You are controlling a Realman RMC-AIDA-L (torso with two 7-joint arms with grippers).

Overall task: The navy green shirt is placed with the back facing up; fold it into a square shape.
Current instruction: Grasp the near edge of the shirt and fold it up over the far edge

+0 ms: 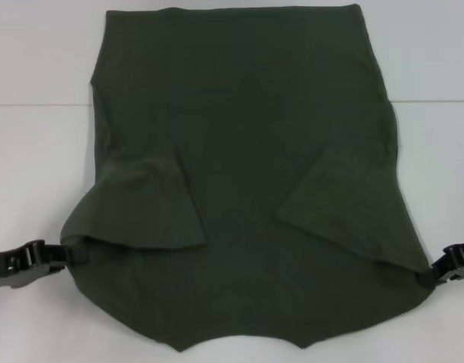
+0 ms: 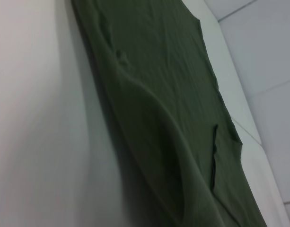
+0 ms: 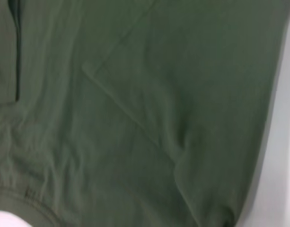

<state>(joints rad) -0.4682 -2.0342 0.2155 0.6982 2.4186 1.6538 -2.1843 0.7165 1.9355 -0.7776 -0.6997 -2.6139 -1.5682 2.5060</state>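
the large plain dark olive-green short-sleeved shirt of soft matte fabric [image 1: 247, 189] lies spread on the white table surface [image 1: 35, 151], filling the middle of the head view, its curved collar edge at 6 o'clock and its straight hem at 12 o'clock; both sleeves are folded inward onto the body, one at 8 o'clock, one at 4 o'clock; the black left gripper [image 1: 65, 255] is at 8 o'clock, at the cloth's near shoulder edge, gripping the fabric; the black right gripper [image 1: 432, 276] is at 4 o'clock, at the opposite shoulder corner, likewise gripping it; the left wrist view shows the cloth flat with a raised fold along one side
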